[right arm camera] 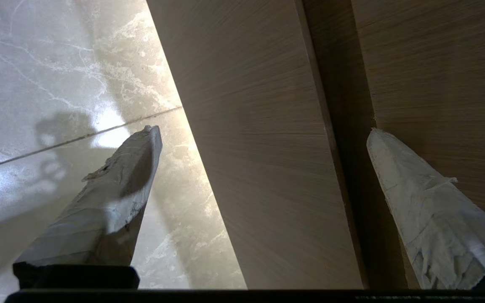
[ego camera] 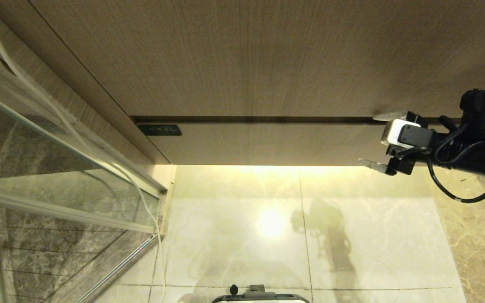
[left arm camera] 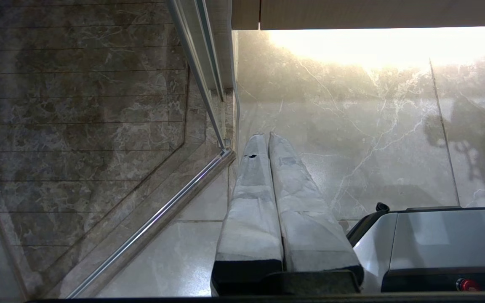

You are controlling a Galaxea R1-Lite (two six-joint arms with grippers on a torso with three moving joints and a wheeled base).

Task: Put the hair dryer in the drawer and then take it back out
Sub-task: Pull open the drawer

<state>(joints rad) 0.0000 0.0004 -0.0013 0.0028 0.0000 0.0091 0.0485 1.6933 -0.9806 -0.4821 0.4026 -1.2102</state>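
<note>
Straddling closed drawer front at its right end, your right gripper stood with jaws wide, empty: one finger at dark seam above, other below lower edge. Drawer's long axis ran sideways. Left gripper parked over floor, jaws together. Hair dryer nowhere visible; drawer interior hidden.

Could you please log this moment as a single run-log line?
right gripper: open, straddling closed drawer front at its right end | left gripper: shut, parked over floor | hair dryer: not in view
</note>
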